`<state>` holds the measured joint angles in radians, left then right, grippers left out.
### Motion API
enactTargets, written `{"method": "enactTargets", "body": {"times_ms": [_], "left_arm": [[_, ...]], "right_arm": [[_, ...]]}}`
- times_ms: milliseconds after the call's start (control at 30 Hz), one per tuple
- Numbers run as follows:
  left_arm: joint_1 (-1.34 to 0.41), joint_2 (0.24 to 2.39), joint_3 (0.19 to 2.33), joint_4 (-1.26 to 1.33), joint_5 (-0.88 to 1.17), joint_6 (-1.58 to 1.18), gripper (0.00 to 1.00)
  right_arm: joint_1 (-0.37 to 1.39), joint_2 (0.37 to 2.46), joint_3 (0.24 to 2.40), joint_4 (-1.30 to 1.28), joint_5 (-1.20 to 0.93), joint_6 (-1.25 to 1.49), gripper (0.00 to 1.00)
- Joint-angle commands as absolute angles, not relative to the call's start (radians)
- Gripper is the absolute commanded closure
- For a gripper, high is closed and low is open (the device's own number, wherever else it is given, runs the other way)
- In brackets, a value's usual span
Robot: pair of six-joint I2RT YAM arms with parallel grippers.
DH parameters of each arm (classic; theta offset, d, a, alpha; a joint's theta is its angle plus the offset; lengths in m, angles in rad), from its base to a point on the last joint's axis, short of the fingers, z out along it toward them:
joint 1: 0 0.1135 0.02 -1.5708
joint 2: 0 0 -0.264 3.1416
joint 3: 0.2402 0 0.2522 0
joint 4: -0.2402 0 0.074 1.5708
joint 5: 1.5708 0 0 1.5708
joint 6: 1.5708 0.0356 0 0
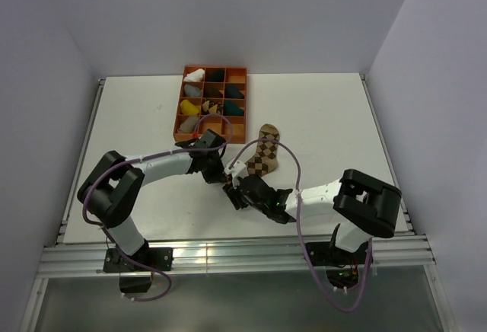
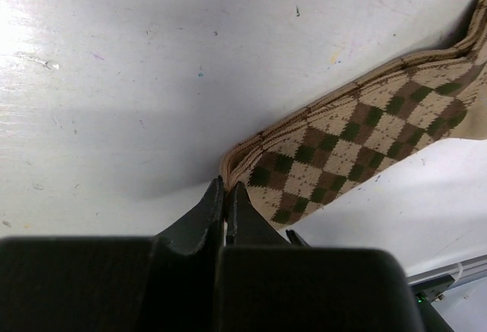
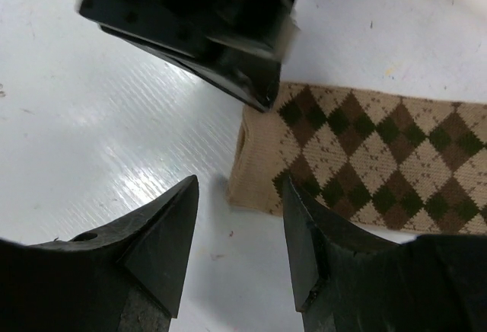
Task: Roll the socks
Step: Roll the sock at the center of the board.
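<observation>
The left fingers (image 2: 215,212) are pressed together, tips down on the white bench (image 2: 114,81) at one end corner of the tan-and-dark-brown argyle fabric sock (image 2: 342,142); cannot tell whether any cloth is nipped between them. Left wrist view: the sock looks thick and doubled at the end by the fingers, and bends toward the upper right. Right wrist view: the right fingers (image 3: 163,244) are spread and empty, poised just short of the same sock end, which looks doubled and thick. Top view: the sock lies just in front of the orange compartmented plastic tray (image 1: 215,68) of sock bundles; a plain tan part at its far end is possibly the second sock. Judgement: rolling not yet begun; the whole roll is left to do.
</observation>
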<state>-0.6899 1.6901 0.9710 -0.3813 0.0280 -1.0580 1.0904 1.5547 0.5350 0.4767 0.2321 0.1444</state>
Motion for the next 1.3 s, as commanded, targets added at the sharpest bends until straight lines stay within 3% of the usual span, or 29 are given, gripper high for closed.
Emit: {"method": "enactTargets", "body": {"times_ms": [0, 367, 600, 967, 1033, 1133, 1167, 1267], "left_arm": [[-0.695, 1.698, 1.011, -0.391, 0.040, -1.035, 1.00], [-0.695, 1.698, 1.022, -0.413, 0.048, -1.026, 1.00], [-0.693, 1.703, 1.046, -0.429, 0.040, -1.014, 1.00], [-0.678, 1.709, 1.055, -0.428, 0.054, -1.014, 0.99], [-0.673, 1.695, 1.054, -0.419, 0.049, -1.019, 0.96], [-0.667, 1.654, 1.046, -0.403, 0.029, -1.028, 0.84], [-0.666, 1.643, 1.045, -0.393, 0.011, -1.031, 0.74], [-0.661, 1.591, 1.023, -0.362, 0.005, -1.040, 0.59]], "right_arm": [[1.137, 1.584, 0.591, 0.517, 0.371, 0.097, 0.44], [1.184, 1.706, 0.666, 0.457, 0.477, 0.087, 0.48], [1.184, 1.741, 0.680, 0.413, 0.502, 0.113, 0.55], [1.177, 1.741, 0.687, 0.385, 0.479, 0.138, 0.96], [1.157, 1.726, 0.675, 0.385, 0.424, 0.149, 1.00], [1.109, 1.681, 0.655, 0.385, 0.324, 0.179, 1.00], [1.095, 1.660, 0.647, 0.388, 0.284, 0.195, 1.00], [1.022, 1.635, 0.632, 0.406, 0.128, 0.244, 1.00]]}}
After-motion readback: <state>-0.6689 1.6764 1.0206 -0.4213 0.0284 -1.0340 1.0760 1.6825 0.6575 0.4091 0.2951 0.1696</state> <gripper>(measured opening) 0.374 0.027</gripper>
